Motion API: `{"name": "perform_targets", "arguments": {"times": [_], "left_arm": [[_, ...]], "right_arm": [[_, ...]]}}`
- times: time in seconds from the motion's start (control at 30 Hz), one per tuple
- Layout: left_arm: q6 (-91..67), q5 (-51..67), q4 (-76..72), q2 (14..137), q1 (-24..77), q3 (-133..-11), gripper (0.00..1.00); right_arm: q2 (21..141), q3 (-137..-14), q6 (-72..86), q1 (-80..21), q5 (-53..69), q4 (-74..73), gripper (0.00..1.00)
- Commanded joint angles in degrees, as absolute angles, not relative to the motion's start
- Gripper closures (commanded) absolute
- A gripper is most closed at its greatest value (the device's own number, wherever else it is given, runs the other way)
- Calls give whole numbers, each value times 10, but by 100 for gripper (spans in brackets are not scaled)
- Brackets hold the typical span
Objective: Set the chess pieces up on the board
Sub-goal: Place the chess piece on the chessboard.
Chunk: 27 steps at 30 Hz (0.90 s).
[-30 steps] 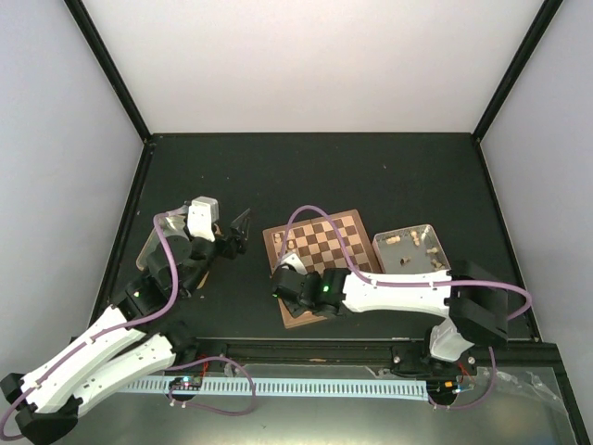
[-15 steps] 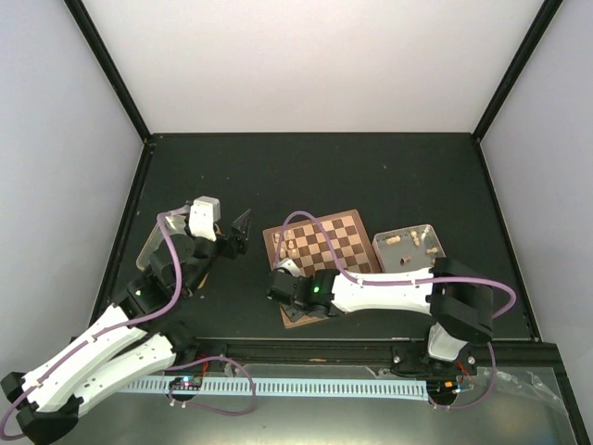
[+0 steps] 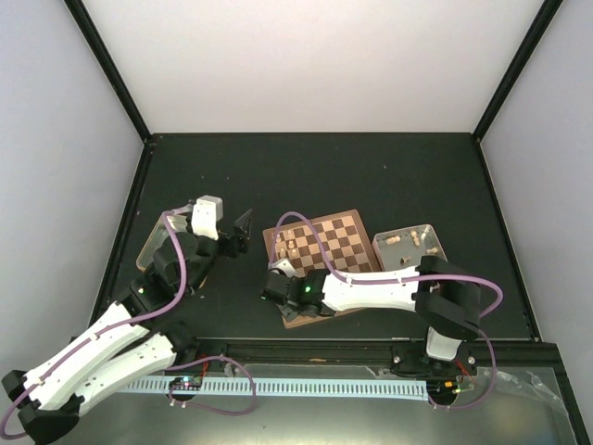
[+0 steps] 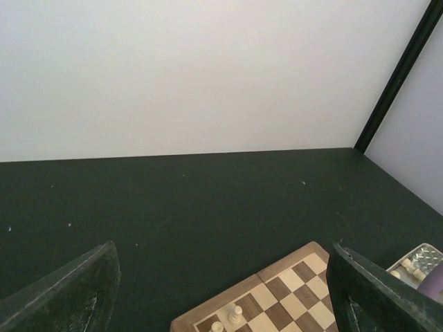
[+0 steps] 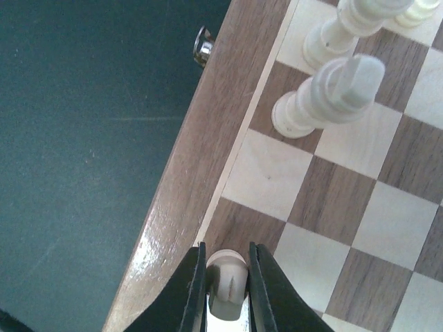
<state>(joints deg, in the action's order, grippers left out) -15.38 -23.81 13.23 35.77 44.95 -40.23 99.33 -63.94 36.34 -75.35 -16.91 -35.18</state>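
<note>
The board [image 3: 338, 243] lies ahead of both arms. My left gripper [image 3: 243, 232] hangs spread and empty just left of it. My right gripper [image 5: 225, 277] is clenched on a pale piece [image 5: 226, 264] over a dark edge square. I'd lower it straight, centre it, and let go only once it is seated, clear of the neighbouring pale pieces [image 5: 325, 93].

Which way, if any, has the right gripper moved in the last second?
Yes: the right gripper shifted left over the board, toward its left rim, in the top view.
</note>
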Motion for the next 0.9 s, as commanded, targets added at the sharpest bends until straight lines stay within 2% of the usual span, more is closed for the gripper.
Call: {"name": "perform_targets", "arguments": {"times": [0.0,0.27,0.6,0.87], "left_arm": [[-148,-245,120,368,444,-413,17],[-148,-241,120,375,443,-416,16],[-154,-250,125,368,442,-411,16],[-155,-249,130,367,442,-414,16]], "right_arm": [[1013,-657,376,-754,-200,-356,94],[1025,-664,382,-752,-207,-364,89],[996,-652,407,-752,-232,-375,76],[932,-635,394,-752,-229,-347,60]]}}
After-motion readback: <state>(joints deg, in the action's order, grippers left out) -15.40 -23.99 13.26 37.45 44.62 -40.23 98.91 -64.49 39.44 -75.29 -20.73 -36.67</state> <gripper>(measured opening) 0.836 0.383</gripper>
